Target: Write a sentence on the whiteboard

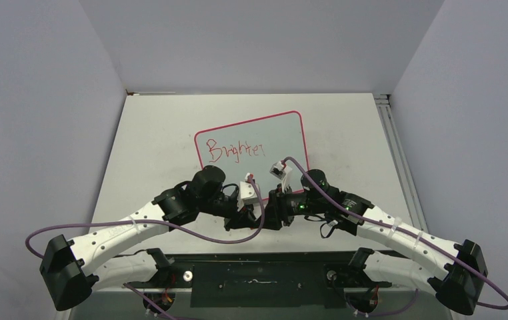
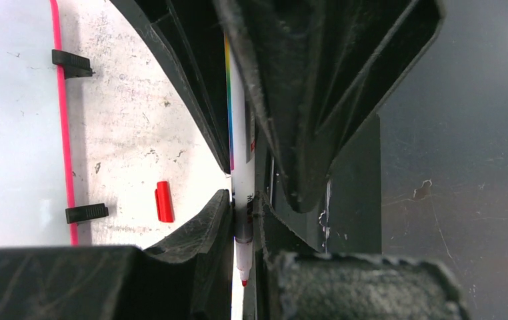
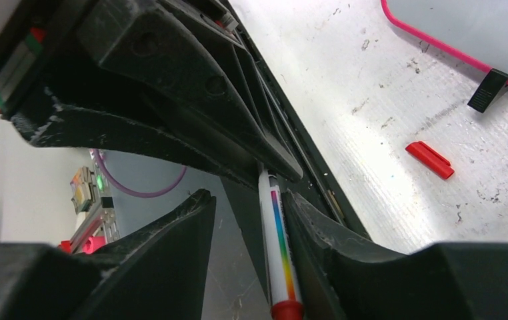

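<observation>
1. Clenched on the marker [image 2: 239, 147] with the left hand [image 2: 243, 200]; barrel pinched between both fingers, red tip bare.
2. Set around the same marker with the right hand [image 3: 246, 200], but not grasping it: one finger against the barrel, a clear gap before the other.
3. Meeting fingers to fingers just off the near edge of the whiteboard [image 1: 281, 133], above the surface [image 1: 145, 147]; reads as a hand-over under way, direction impossible to tell.
4. Lying on the surface just beside that near edge, between two black feet [image 2: 86, 213]: the red cap [image 2: 163, 201], apart from the marker.
5. Lying flat beyond both hands, slightly skewed: the whiteboard, with the sentence [image 1: 236, 150] begun in red at its upper left.
6. Done so far: "Brighter" only. Left, by judgement: settling the marker in one hand, bringing the tip to the whiteboard, and writing the remaining words in the blank space beside and below.
</observation>
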Robot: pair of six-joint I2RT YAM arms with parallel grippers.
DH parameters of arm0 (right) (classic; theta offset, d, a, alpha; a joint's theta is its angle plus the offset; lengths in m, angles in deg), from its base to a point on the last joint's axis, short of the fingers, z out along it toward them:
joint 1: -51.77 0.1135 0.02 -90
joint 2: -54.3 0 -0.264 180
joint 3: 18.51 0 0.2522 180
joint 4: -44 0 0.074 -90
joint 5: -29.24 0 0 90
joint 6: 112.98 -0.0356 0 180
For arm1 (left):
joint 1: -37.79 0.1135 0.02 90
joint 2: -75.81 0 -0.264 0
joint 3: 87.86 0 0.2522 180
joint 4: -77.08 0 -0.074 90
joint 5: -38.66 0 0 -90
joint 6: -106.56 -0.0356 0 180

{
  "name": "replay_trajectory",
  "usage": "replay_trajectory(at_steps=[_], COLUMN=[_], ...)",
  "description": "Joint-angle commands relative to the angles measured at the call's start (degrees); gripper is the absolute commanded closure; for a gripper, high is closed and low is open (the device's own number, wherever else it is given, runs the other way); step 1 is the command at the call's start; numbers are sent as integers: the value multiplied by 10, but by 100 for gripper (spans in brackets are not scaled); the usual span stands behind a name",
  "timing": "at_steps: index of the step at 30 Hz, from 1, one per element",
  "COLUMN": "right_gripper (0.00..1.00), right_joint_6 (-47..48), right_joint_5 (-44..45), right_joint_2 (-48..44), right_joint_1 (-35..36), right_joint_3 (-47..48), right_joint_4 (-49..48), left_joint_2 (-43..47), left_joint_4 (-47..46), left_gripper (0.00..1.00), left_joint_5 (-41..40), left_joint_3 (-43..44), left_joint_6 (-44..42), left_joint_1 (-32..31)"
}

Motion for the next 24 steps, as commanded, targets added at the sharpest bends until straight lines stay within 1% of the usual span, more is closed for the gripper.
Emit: replay_trajectory(at_steps=[1,6,7,8,9,13,14,15,16,17,18,19,20,21,23,24], right_gripper=[67,79,84,90,94,95,95,95,95,95,95,95,95,95,95,95], right_joint_6=[7,11,10,11,11,17,20,24,29,35,41,49,61,70,89,99], right_joint_5=[23,46,54,61,69,103,114,123,135,146,160,175,191,209,242,255], right_joint_2=[1,-4,-7,-10,-13,-32,-38,-45,-50,-55,-59,-63,-66,-67,-70,-71], right_joint_1=[8,8,8,8,8,8,8,8,8,8,8,8,8,8,7,7], right_joint_3=[3,0,-1,-1,-2,-5,-5,-4,-2,0,2,4,8,15,31,38], right_joint_4=[-35,-34,-34,-34,-33,-29,-27,-24,-12,-5,4,14,25,40,67,78], left_joint_2=[0,3,3,3,4,5,7,11,14,17,21,26,30,39,52,59], left_joint_4=[-2,-2,-2,-2,-2,1,1,0,-2,-5,-5,-5,-6,-9,-17,-21], left_gripper=[100,100,100,100,100,100,98,89,69,56,47,40,35,27,21,20], left_joint_5=[12,11,11,11,10,2,-1,-8,-22,-29,-42,-51,-58,-60,-61,-60], left_joint_3=[30,29,29,29,29,31,31,29,28,28,28,28,27,27,24,23], left_joint_6=[-3,-4,-4,-4,-4,-2,0,2,5,7,9,11,14,18,25,28], left_joint_1=[-2,-2,-2,-2,-2,-2,-1,0,1,3,7,12,20,34,61,78])
